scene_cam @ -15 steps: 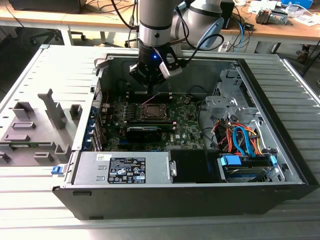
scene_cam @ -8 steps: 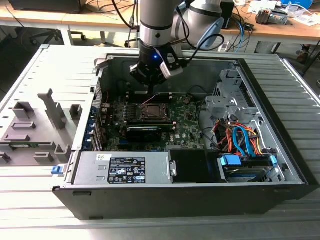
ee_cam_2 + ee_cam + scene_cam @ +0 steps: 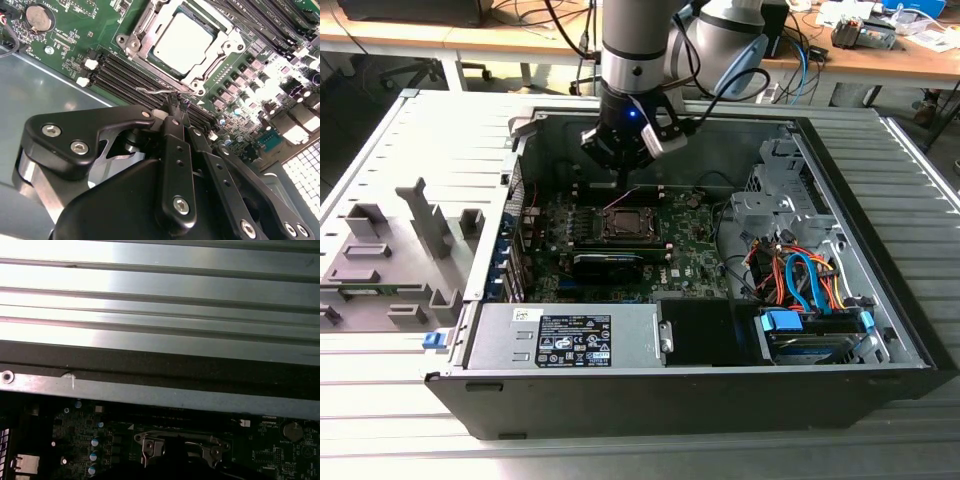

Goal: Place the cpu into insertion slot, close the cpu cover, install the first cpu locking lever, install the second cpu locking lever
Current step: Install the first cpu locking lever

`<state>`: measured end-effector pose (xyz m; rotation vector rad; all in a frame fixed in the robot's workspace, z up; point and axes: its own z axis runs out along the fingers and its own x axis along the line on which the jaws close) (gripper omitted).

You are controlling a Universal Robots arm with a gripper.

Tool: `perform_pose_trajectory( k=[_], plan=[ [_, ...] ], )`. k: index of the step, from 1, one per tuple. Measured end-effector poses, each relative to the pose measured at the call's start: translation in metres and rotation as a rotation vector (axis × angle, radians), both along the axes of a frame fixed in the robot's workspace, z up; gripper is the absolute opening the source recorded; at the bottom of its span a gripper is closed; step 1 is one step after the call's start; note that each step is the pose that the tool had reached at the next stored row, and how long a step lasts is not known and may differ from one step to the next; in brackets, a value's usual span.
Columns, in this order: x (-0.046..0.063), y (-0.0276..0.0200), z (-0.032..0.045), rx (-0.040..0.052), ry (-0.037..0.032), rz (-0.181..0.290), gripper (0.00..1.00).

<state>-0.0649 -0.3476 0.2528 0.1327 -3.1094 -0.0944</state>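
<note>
Currently: cpu (image 3: 182, 39) seated in the insertion slot (image 3: 165, 64), cpu cover (image 3: 218, 54) closed flat around it. Gripper (image 3: 172, 107) clenched, fingertips together just beside the slot's edge, at a thin wire locking lever (image 3: 155, 91). Step in hand, by judgement: first lever installation. Next move calls for pressing the lever down and hooking it under its catch beside the slot.

One cpu (image 3: 182, 39) sits under one cpu cover (image 3: 150, 42) in one insertion slot (image 3: 626, 224). One gripper (image 3: 172, 107) hangs above one open computer case (image 3: 880, 370). One coin cell (image 3: 39, 17) lies on the board.
</note>
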Motion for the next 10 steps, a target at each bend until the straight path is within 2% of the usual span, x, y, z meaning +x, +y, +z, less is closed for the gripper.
perform_pose_trajectory(
  k=[6, 10],
  plan=[
    [0.0026, 0.0000, -0.0004, -0.0002, 0.0000, 0.000, 0.11],
    [0.0032, 0.0002, -0.0039, -0.0069, 0.0001, 0.014, 0.11]
  ],
)
